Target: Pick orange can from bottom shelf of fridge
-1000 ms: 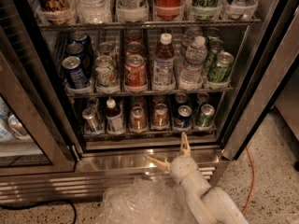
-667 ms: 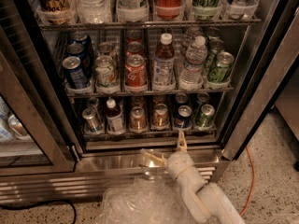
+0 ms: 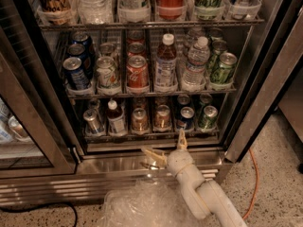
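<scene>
The fridge [image 3: 265, 84] stands open in front of me. Two orange cans [image 3: 139, 119] [image 3: 162, 117] stand side by side in the middle lanes of the bottom shelf [image 3: 151, 135], with more cans behind them. My gripper [image 3: 162, 141] is open just below and in front of that shelf, over the stainless sill [image 3: 109, 164]. One finger [image 3: 181, 139] points up at the shelf's front edge, to the right of the right orange can. The other finger points left. It holds nothing.
On the bottom shelf are also a silver can [image 3: 92, 122], a small bottle [image 3: 116, 119], a blue can [image 3: 185, 118] and a green can [image 3: 207, 117]. The rack above holds a Coca-Cola can [image 3: 137, 72] and bottles. Clear plastic [image 3: 137, 205] and an orange cable [image 3: 255, 183] lie on the floor.
My gripper has moved a little to the left, closer to the bottom shelf's front edge. The cans have not moved.
</scene>
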### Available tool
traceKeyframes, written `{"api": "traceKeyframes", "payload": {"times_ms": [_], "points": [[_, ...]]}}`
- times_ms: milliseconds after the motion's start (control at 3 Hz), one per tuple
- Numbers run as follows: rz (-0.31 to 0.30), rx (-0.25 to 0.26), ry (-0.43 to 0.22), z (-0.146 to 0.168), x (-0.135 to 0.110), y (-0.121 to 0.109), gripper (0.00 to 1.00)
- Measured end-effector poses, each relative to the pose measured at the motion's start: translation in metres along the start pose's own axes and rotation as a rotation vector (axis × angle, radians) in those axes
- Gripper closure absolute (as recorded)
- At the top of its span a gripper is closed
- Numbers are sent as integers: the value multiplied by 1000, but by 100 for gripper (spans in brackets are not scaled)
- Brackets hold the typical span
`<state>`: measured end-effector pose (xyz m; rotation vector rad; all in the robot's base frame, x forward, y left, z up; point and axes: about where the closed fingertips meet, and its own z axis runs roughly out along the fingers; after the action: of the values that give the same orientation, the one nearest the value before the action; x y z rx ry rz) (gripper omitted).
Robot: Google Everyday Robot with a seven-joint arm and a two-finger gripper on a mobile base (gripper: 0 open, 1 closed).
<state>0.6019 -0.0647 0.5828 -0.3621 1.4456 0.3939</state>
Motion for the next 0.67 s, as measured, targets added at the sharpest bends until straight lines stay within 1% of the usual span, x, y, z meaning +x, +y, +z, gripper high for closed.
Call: {"api": "traceKeyframes", "payload": {"times_ms": [333,667], "points": [[0,0,0,0,0,0,13],[0,0,0,0,0,0,32]]}}
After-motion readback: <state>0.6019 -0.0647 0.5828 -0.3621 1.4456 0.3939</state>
